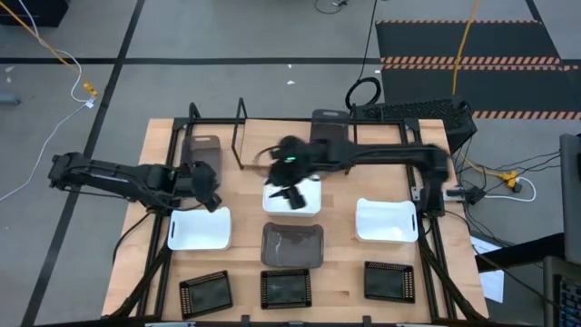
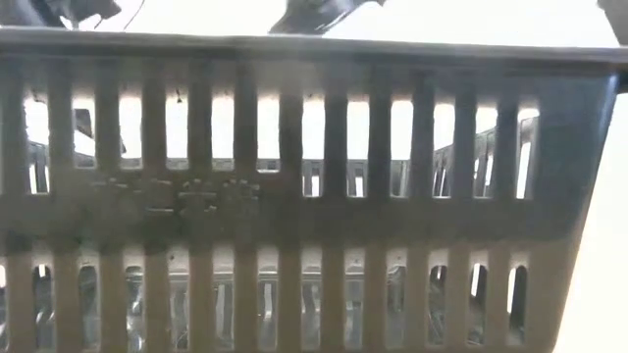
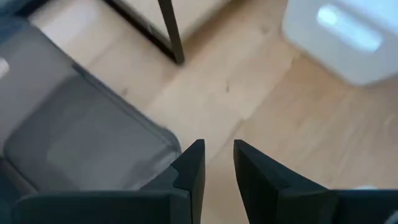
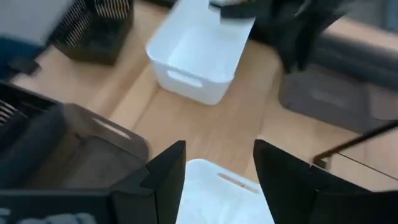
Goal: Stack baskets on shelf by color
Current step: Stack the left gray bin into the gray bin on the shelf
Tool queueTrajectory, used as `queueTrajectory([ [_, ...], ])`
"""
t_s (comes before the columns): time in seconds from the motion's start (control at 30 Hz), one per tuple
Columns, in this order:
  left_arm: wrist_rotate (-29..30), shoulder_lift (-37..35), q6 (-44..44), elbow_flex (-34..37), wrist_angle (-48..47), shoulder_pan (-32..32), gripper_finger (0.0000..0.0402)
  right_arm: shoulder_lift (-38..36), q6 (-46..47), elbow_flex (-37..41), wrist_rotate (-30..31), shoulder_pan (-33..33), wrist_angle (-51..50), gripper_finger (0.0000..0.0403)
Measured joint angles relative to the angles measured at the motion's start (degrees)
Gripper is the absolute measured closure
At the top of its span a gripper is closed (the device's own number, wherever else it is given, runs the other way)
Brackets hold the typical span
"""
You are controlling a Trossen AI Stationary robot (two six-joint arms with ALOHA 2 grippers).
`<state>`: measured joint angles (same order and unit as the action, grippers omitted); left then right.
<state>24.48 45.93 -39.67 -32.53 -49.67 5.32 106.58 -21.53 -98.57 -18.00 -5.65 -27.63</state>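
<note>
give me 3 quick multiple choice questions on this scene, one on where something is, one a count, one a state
1. Where is the right gripper?
a) above the middle white rectangular plastic basket
b) above a black tray
c) off to the side of the table

2. How many small flat black gridded plastic trays lie on the table?
a) one
b) three
c) five

3. What state is the right gripper in?
a) shut on a white basket
b) shut on a dark grey basket
c) open, holding nothing

Answers:
1: a, the high view shows it over the middle white basket, which also lies under its fingers in the right wrist view.
2: b, the high view shows three in one row along the table edge.
3: c, the right wrist view shows a wide gap between its fingers with nothing gripped.
</note>
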Motion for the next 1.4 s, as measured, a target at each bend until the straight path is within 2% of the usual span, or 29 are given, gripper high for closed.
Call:
queueTrajectory([
  [0.2, -5.0, 6.7, 0.2, -0.1, -0.1, -2.1, 0.0313, -18.9, 5.7, 27.0, 6.4, -1.1, 22.3, 0.0220],
  [0.33, -5.9, 9.2, 1.9, -0.8, -0.1, -4.6, 0.0313, -27.2, 9.4, 38.3, 7.5, -2.1, 32.3, 0.0220],
  [0.43, -9.7, 10.3, 3.6, -1.3, -0.3, -7.1, 0.0313, -31.0, 11.6, 43.7, 7.5, -2.7, 36.1, 0.0220],
  [0.53, -12.4, 10.9, 5.2, -2.5, -1.0, -9.2, 0.0313, -33.7, 12.3, 46.3, 7.5, -3.2, 37.3, 0.0220],
  [0.6, -11.7, 11.2, 5.0, -4.6, -3.4, -11.0, 0.0313, -34.4, 12.3, 47.1, 7.5, -3.3, 37.4, 0.0220],
  [0.7, -5.2, 11.1, 3.5, -9.1, -8.1, -15.4, 0.0313, -34.4, 12.0, 47.3, 7.5, -3.3, 37.3, 0.0220],
  [0.83, 5.0, 11.0, 6.3, -15.5, -12.5, -23.4, 0.0313, -34.1, 11.8, 47.3, 7.5, -3.3, 39.4, 0.0220],
  [0.9, 7.1, 11.0, 7.8, -16.9, -12.1, -28.7, 0.0313, -34.0, 11.8, 47.3, 7.5, -3.3, 38.9, 0.0220],
  [1.1, -2.8, 12.8, 17.4, -15.3, -4.3, -46.3, 0.0313, -34.0, 11.8, 48.4, 7.5, -2.7, 39.2, 0.0220],
  [1.23, -4.8, 17.5, 22.6, -15.7, -2.3, -55.6, 0.0312, -34.0, 11.9, 49.6, 7.5, -2.5, 40.8, 0.0220],
  [1.3, -5.3, 19.3, 23.6, -16.2, -2.7, -56.9, 0.0300, -34.0, 12.0, 50.1, 7.5, -2.5, 40.8, 0.0220],
  [1.4, -6.4, 22.1, 22.6, -17.4, -0.6, -56.5, 0.0261, -34.0, 12.3, 51.0, 7.5, -2.5, 41.2, 0.0220],
])
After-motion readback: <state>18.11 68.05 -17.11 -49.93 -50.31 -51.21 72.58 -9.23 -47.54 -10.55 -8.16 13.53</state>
